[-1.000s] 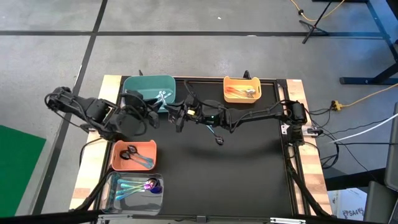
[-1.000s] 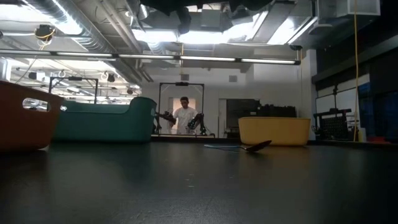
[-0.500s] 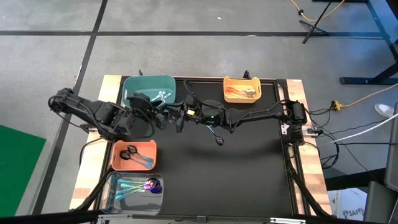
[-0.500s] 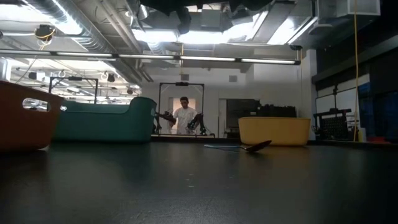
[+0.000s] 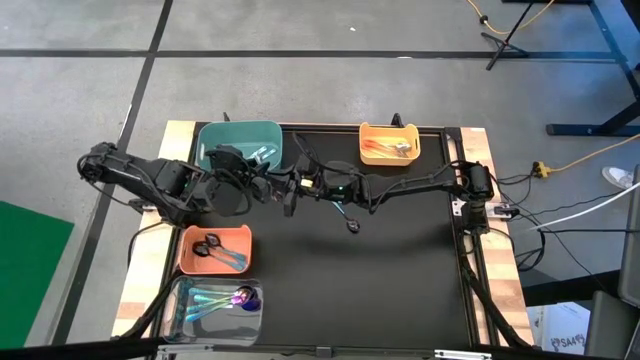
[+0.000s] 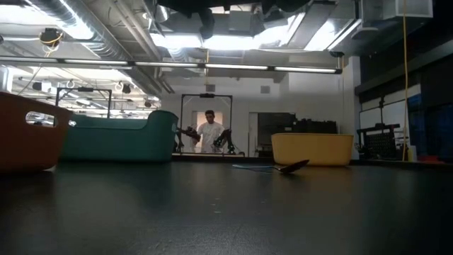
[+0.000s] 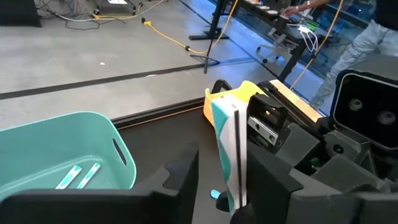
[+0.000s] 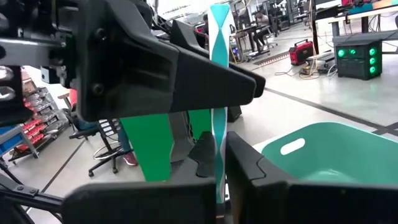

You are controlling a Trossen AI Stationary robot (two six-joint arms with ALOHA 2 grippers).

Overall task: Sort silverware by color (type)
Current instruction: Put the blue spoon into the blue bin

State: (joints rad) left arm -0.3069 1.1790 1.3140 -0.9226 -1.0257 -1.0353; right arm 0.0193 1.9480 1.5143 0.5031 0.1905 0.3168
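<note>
A thin teal-and-white utensil (image 8: 219, 37) stands upright above the mat, beside the teal bin (image 5: 215, 140). My right gripper (image 8: 219, 180) is shut on it and comes level from the table's right. My left gripper (image 7: 227, 186) is open and comes from the table's left. Its fingers stand on either side of the same utensil's handle (image 7: 231, 143). In the high view the two grippers meet at the utensil (image 5: 283, 184). A spoon (image 6: 287, 168) lies flat on the black mat, also seen from above as a spoon (image 5: 350, 222). My right gripper pinches the teal-and-white utensil's lower part (image 8: 217, 155) between its two fingers, which point level across the handle. The utensil stands upright above the fingers, clear of the mat. My left gripper has the handle between its fingers (image 7: 273, 180); whether they touch it, I cannot tell.
Teal-and-white utensils lie in the teal bin. A yellow bin (image 5: 390, 142) at the far edge has copper ones, a salmon bin (image 5: 215, 250) black ones, and a clear bin (image 5: 215, 300) iridescent ones. The mat's right (image 5: 400, 290) side lies bare.
My left gripper has barely moved; its fingers stand around the held utensil. The right gripper and the utensil have kept still.
</note>
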